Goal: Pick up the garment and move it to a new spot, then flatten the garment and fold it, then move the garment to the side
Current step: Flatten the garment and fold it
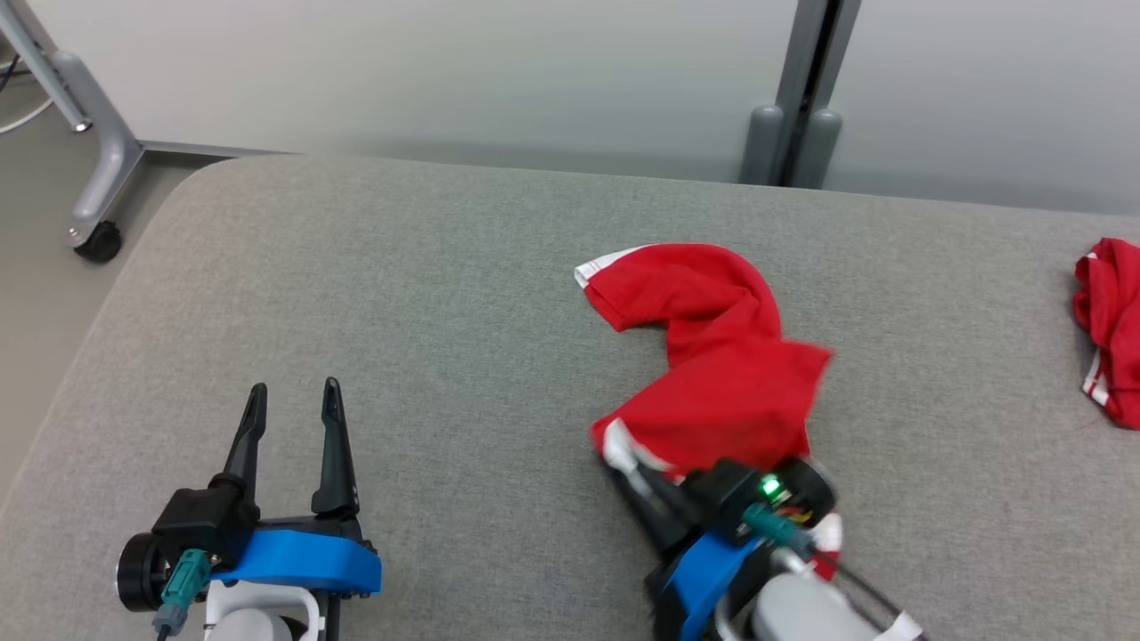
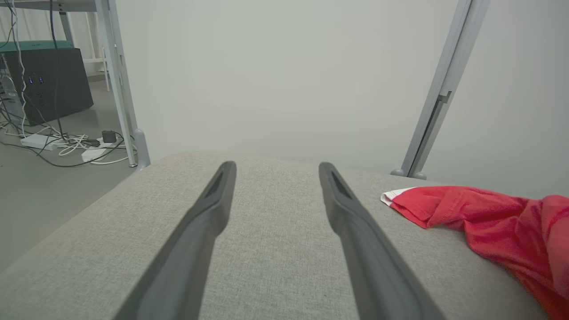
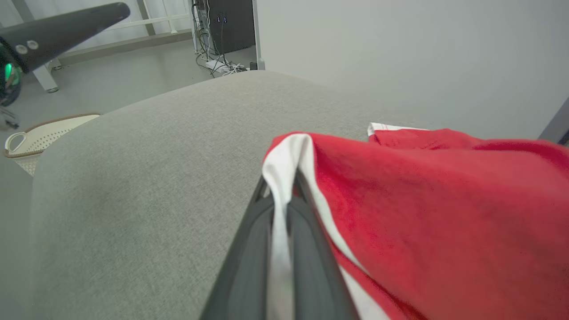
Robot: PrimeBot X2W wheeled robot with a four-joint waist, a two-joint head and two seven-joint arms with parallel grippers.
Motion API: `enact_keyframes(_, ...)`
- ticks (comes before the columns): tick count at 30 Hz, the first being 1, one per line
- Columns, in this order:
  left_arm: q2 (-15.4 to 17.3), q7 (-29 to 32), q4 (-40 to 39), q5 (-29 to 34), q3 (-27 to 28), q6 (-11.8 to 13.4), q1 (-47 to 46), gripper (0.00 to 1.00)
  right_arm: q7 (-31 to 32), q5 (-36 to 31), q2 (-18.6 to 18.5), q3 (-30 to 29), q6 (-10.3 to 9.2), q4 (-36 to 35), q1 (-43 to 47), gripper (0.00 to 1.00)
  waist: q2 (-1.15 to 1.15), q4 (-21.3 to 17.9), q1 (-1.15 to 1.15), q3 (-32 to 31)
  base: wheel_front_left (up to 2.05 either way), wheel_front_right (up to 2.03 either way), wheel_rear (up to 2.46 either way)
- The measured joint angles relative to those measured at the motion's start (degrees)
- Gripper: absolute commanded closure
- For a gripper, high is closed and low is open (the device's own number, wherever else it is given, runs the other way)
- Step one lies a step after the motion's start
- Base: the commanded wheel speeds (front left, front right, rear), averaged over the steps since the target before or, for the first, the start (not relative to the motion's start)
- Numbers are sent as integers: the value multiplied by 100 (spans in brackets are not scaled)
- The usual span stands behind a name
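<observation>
The red garment (image 1: 712, 356) lies bunched near the middle of the grey worktop (image 1: 401, 294), its white-trimmed edge pinched in the right claw (image 3: 281, 191) — jaws closed tight on the cloth. That edge is already lifted and moving quickly; next it wants letting go, while the left claw (image 1: 294, 396) hangs wide open and empty, well apart.

Soft red cloth garment (image 1: 721, 374) on matt woven table (image 1: 427, 294).
</observation>
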Motion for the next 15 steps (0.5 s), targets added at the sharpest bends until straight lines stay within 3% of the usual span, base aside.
enact_keyframes(6,-19,1,30,-10,-4,-23,-19,0,132,506,10,1422,0,-214,164,100,0,175,0,74,0,0,0)
enact_keyframes(7,-19,0,45,-12,-2,-24,-26,0,191,549,10,1641,0,-199,193,28,0,193,0,87,0,0,0)
enact_keyframes(8,-21,1,58,-16,2,-33,-36,0,211,595,8,1783,0,-193,199,0,0,205,0,96,0,0,0)
enact_keyframes(15,-31,1,62,-22,70,12,-26,0,96,719,8,1762,0,-197,115,0,0,129,0,62,0,0,0)
